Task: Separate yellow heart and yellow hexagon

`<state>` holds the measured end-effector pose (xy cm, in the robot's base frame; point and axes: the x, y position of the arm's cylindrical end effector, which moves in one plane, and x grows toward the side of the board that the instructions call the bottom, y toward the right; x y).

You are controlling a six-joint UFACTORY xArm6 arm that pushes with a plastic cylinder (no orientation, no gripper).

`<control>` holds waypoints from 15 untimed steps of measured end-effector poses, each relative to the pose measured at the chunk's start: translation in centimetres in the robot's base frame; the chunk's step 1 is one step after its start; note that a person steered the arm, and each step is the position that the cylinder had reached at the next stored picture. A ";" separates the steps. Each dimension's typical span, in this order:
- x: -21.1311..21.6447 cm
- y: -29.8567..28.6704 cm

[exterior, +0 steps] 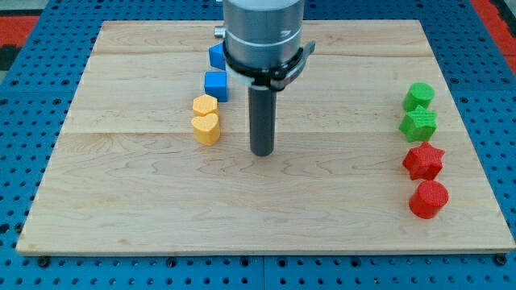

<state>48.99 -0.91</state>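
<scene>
Grey cylindrical arm housing – black clamp collar around its base. Straight dark rod below, my tip blunt-ended.

Lab test rig, not a home or shop.

You're looking at a pale wooden bench laid on a blue perforated base with a regular grid of holes, the kind of mounting plate used for fixing lab equipment. A grey robot arm hangs over it, ending in a plain dark rod. The only things on the bench are small moulded blocks in flat colours, such as the red star and green blocks, lined up like test pieces.
</scene>
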 end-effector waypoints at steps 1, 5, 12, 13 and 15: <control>3.0 -7.8; -5.6 -6.7; -7.0 -7.8; -3.9 -5.1; -6.5 -0.5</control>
<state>42.49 -1.37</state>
